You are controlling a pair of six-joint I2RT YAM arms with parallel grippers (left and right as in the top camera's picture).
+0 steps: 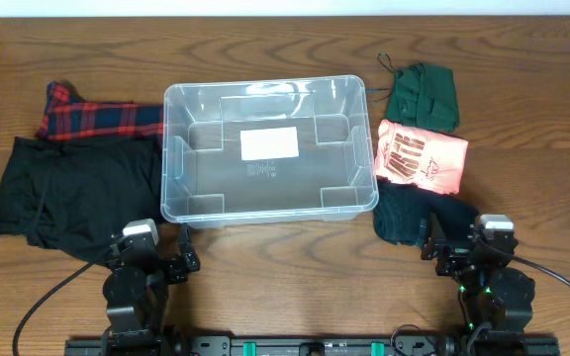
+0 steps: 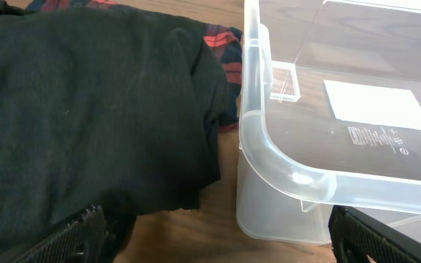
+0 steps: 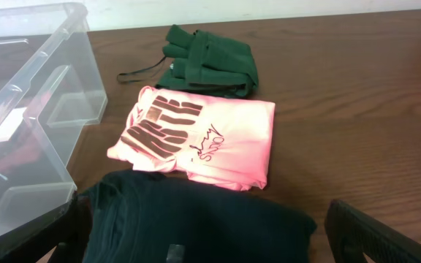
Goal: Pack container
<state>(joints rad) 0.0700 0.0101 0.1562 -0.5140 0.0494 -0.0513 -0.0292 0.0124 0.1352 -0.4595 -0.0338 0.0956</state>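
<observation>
Clear plastic container point(image 1: 172, 148) sits upright at centre of table point(image 1: 285, 40) — both sets of jaws spread wide.

Container: white label point(image 1: 269, 144) on base, long side facing arms. Left of it: black garment point(image 1: 72, 193) laid flat, red-navy plaid garment point(image 1: 97, 119) behind, partly under it. Right of it, back to front: dark green garment point(image 1: 424, 96), pink T-shirt point(image 1: 422, 156) w/ dark print, dark folded garment point(image 1: 414, 218) — the last two overlap. Left gripper point(image 2: 210, 245) raised, by container's near-left corner and black garment's edge. Right gripper point(image 3: 210, 245) raised over dark folded garment.
</observation>
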